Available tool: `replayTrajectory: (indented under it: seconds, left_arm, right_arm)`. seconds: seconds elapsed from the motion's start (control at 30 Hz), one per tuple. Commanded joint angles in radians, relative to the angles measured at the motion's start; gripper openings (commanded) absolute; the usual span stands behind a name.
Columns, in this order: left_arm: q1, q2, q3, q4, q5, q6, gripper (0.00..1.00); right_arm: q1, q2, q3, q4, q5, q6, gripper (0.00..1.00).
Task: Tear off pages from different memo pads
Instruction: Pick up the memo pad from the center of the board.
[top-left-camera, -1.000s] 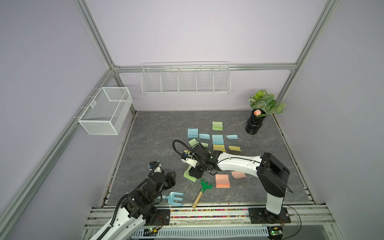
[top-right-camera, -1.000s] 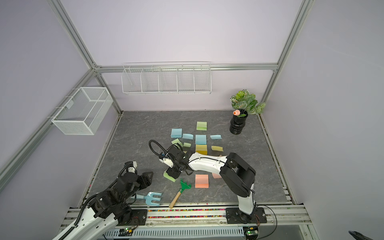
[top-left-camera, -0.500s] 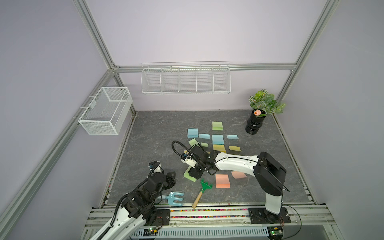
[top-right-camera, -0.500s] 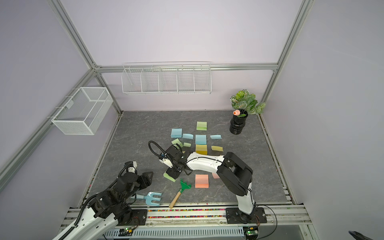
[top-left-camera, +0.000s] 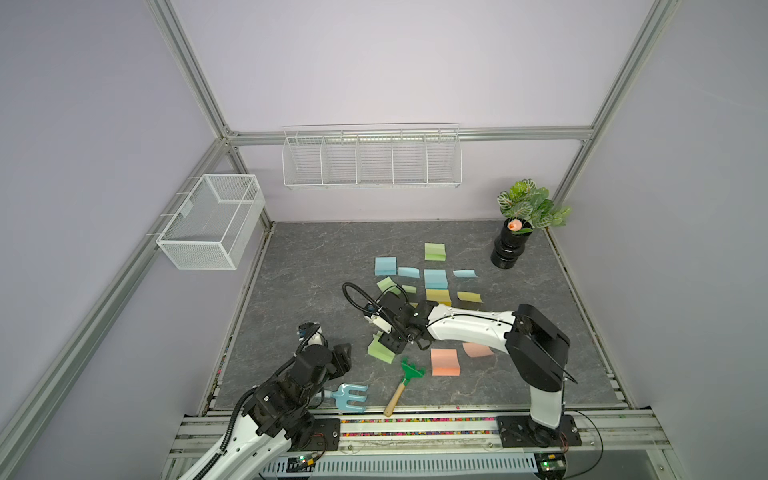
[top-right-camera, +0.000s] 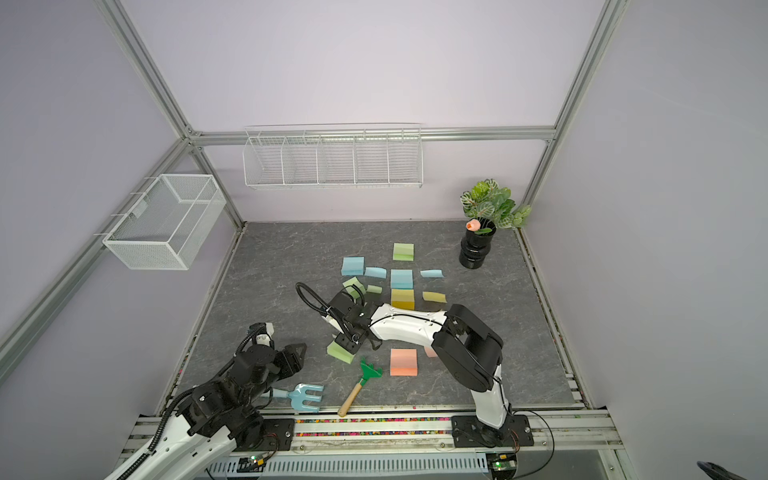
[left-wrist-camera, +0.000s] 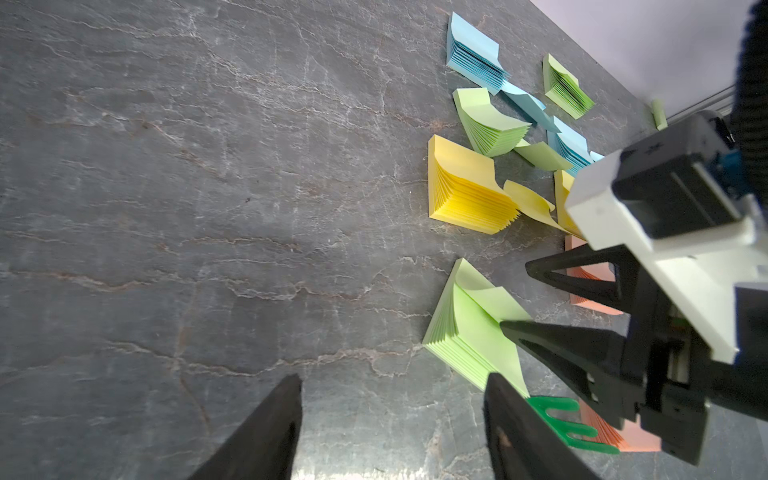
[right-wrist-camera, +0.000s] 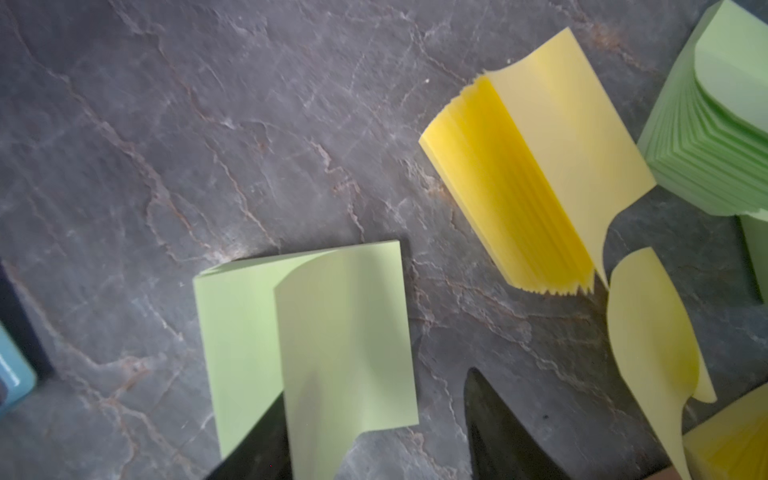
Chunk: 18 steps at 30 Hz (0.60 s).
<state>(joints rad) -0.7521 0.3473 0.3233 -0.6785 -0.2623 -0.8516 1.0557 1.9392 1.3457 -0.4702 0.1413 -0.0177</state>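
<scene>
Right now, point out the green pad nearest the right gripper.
The front green pad, beside the rake, its top page curled up. The other green pads lie farther back.

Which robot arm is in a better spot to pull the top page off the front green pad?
Right. The right hand is open right over the green memo pad, its fingers at the curled top page. The left hand hovers open farther away, touching nothing.
</scene>
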Motion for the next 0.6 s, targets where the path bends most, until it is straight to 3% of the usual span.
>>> replayTrajectory:
  seconds: [0.0, 0.1, 0.23, 0.37, 0.57]
  left_arm:
    - [0.000, -0.008, -0.006, 0.019, -0.012, 0.002, 0.70]
    - [0.000, -0.005, -0.006, 0.021, -0.012, 0.005, 0.70]
    - [-0.001, 0.000, -0.006, 0.022, -0.014, 0.009, 0.70]
    - [-0.001, -0.002, -0.006, 0.019, -0.014, 0.013, 0.70]
    - [-0.001, -0.005, -0.004, 0.037, 0.024, 0.054, 0.70]
  right_arm:
    - [0.014, 0.036, 0.028, -0.043, 0.065, 0.010, 0.58]
    - [0.016, 0.052, 0.048, -0.051, 0.028, -0.004, 0.54]
    - [0.018, 0.092, 0.102, -0.095, -0.036, -0.029, 0.39]
    - [0.016, 0.112, 0.131, -0.120, -0.050, -0.051, 0.07]
    - [0.012, 0.045, 0.067, -0.058, -0.145, -0.211, 0.06]
